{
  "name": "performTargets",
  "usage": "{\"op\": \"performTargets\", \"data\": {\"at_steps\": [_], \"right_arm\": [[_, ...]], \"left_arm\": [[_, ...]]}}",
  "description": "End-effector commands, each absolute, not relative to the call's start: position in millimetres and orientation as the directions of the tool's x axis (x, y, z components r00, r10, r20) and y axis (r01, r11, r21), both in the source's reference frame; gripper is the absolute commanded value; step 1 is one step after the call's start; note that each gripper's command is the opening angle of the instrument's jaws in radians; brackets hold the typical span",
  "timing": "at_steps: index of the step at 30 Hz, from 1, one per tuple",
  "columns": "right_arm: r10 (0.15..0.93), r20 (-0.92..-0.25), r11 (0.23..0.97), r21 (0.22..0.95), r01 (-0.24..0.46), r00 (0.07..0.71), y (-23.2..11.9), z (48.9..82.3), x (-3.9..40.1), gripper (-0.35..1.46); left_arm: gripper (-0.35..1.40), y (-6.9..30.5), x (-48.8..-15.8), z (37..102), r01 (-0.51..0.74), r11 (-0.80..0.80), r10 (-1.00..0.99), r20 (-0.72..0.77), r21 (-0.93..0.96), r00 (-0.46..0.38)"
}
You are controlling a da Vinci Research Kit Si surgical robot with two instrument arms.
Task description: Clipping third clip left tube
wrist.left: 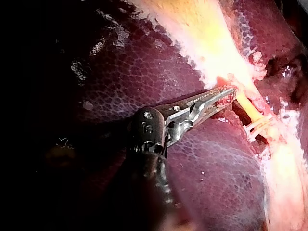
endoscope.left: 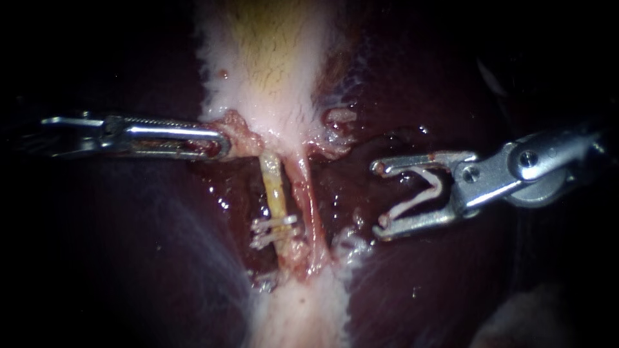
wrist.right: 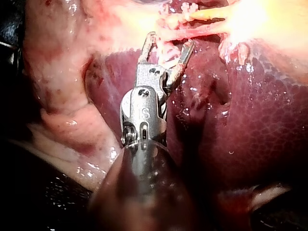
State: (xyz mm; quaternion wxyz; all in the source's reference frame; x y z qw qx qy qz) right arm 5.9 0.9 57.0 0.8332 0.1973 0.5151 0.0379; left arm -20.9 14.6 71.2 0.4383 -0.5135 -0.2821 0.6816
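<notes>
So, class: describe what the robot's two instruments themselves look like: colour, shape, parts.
Left instrument: polished silver metal, long slim jaws, slotted along their length, finely toothed inside, on a dark hinged wrist. Right instrument: silver too, shorter forked jaws curving to hooked tips, round screw heads at the pivot, dark shaft.

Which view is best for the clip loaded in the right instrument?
Endoscope view: the white clip shows side-on between the jaws of the right instrument. Right wrist view shows it foreshortened against tissue; left wrist view not at all.
</notes>
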Motion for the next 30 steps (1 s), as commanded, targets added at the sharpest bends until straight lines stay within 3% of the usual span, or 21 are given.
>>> {"op": "performTargets", "data": {"at_steps": [1,8,22,30], "right_arm": [[0.267,-0.843,0.919,0.368,0.14,0.466,0.9,57.0,5.9,0.5],[0.267,-0.843,0.919,0.368,0.139,0.467,1.0,57.0,6.0,0.5],[0.273,-0.841,0.917,0.374,0.136,0.467,1.1,57.0,6.1,0.5],[0.284,-0.835,0.914,0.384,0.131,0.471,1.0,56.8,6.2,0.5]], "left_arm": [[-0.35,14.6,-20.9,71.2,-0.309,-0.456,0.887,-0.452,-0.835,-0.089],[-0.35,14.8,-20.3,69.7,-0.301,-0.441,0.896,-0.436,-0.846,-0.089],[-0.35,18.1,-16.2,59.9,-0.292,-0.435,0.896,-0.441,-0.852,-0.048],[-0.35,17.8,-16.1,59.3,-0.292,-0.439,0.894,-0.446,-0.849,-0.047]]}}
